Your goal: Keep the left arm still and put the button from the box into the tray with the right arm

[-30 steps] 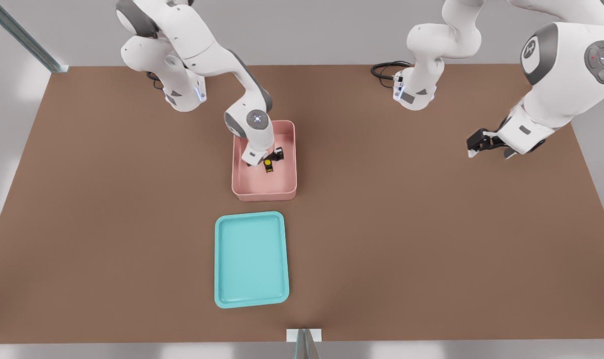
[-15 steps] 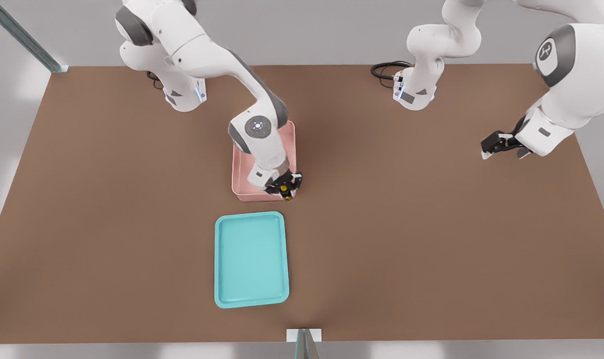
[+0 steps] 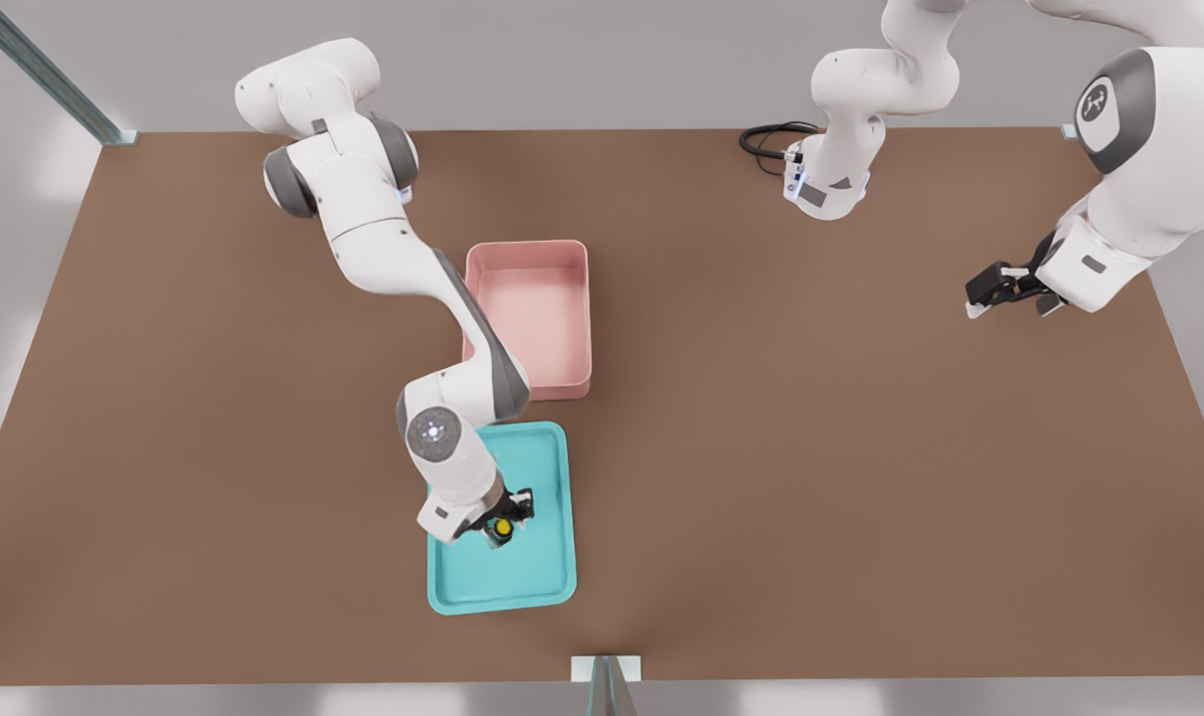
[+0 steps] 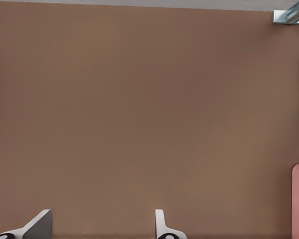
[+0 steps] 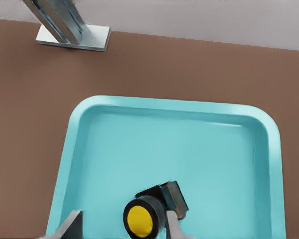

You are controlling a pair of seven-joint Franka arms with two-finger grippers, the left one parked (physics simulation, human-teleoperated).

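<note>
Right arm (image 3: 393,268) stretched from the far side of the brown table (image 3: 860,447), past the box (image 3: 530,318), down over the tray (image 3: 537,577). Gripper (image 3: 502,522) poised over the tray's interior, toward the front view's left of its middle. Fingers (image 5: 70,226) not pinching the button (image 3: 502,527): set wider apart than the small black body, a clear gap between it and the wrist view's left finger, the right finger by it. Yellow cap (image 5: 141,221) turned toward the wrist camera, black housing (image 5: 164,196) trailing behind it (seen against the tray's teal floor in the right wrist view). Whether the button touches the tray floor or is just above it: cannot tell. Teal rim (image 5: 179,107) curving around on three sides in the wrist view, with bare table beyond. Pink box standing just past the tray's far edge, nothing showing inside it. Metal post foot (image 3: 606,668) at the table's near edge.
</note>
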